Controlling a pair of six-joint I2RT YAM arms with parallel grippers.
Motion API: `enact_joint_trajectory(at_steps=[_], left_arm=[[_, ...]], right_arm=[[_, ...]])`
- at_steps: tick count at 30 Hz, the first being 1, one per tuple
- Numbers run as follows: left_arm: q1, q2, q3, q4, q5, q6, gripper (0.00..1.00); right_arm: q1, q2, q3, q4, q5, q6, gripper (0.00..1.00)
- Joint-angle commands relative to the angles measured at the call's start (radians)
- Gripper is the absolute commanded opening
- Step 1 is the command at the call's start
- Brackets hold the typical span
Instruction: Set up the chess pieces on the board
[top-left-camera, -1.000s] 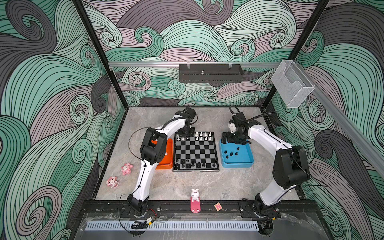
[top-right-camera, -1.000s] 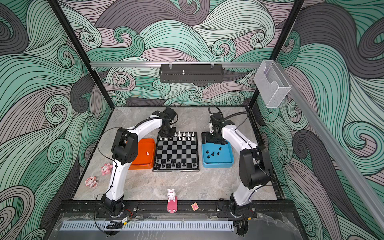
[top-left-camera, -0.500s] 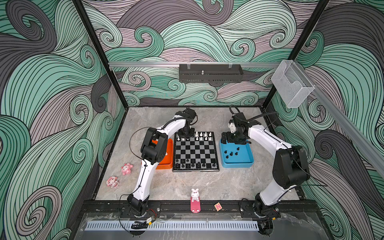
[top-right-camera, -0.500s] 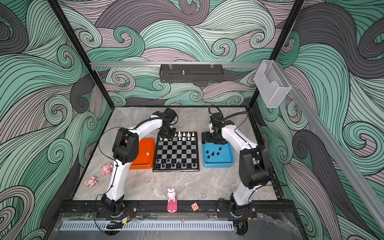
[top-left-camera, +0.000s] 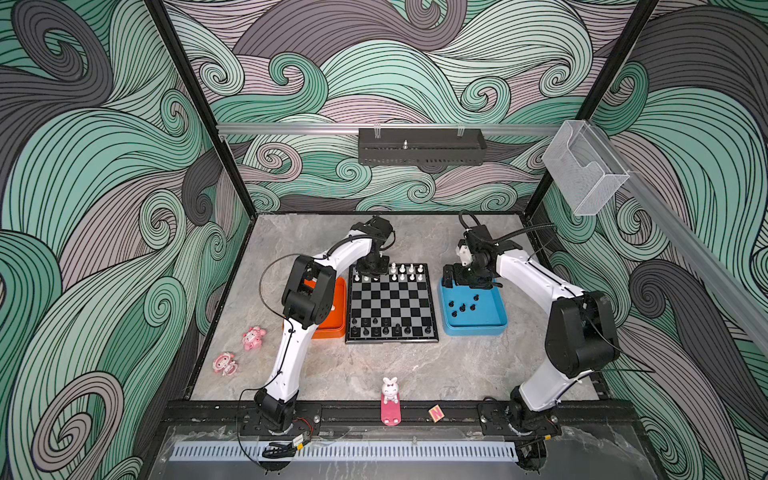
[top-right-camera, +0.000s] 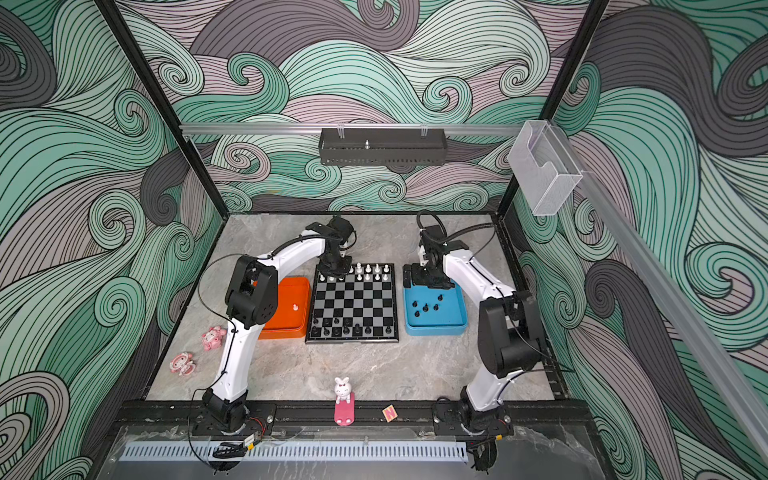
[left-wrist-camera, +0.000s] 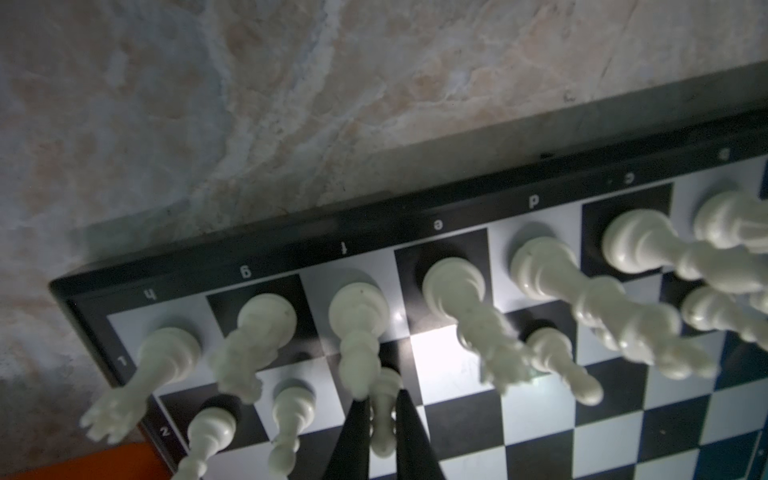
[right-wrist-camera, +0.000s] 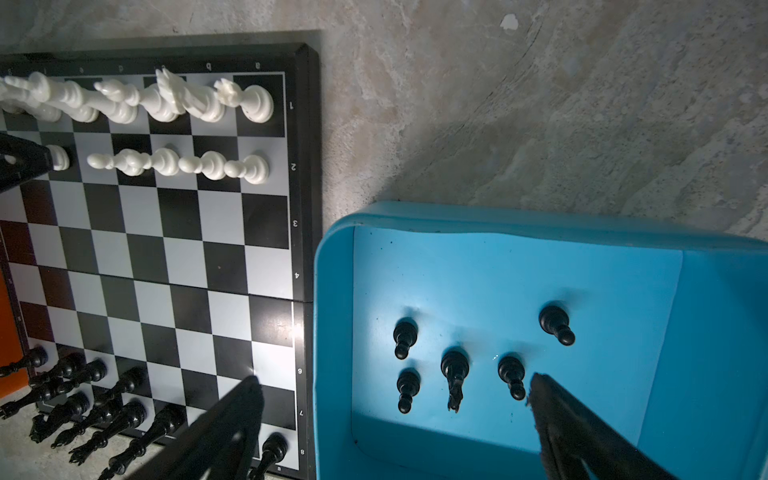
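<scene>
Your left gripper (left-wrist-camera: 381, 400) has its jaws closed on a white pawn (left-wrist-camera: 383, 434) at the second row of the chessboard (top-left-camera: 390, 309), near the far left corner, among the other white pieces (top-left-camera: 407, 270). Your right gripper (right-wrist-camera: 395, 379) hangs with its jaws spread wide over the blue tray (right-wrist-camera: 332, 332), where five black pieces (right-wrist-camera: 405, 336) stand. More black chessmen (top-left-camera: 386, 330) line the board's near edge. A spare white piece (top-right-camera: 295, 307) sits in the orange tray (top-right-camera: 286, 328) on the surface (top-left-camera: 374, 374), left of the board.
</scene>
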Motion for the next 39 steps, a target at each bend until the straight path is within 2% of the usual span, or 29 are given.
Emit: enact_joint_trajectory(at_steps=[1, 18, 26, 39], left_arm=[[-0.012, 0.018, 0.033, -0.031, -0.015, -0.003, 0.15], [-0.017, 0.008, 0.036, -0.017, -0.010, -0.008, 0.23], [-0.024, -0.016, 0.056, -0.024, -0.009, -0.006, 0.32], [-0.027, -0.046, 0.045, -0.031, -0.022, -0.004, 0.35]], right_arm=[[-0.006, 0.019, -0.003, -0.014, -0.009, -0.008, 1.00], [-0.007, 0.020, 0.000, -0.013, -0.010, -0.009, 1.00], [-0.007, 0.014, 0.002, -0.013, -0.011, -0.007, 1.00], [-0.007, -0.013, -0.005, -0.015, -0.004, -0.003, 1.00]])
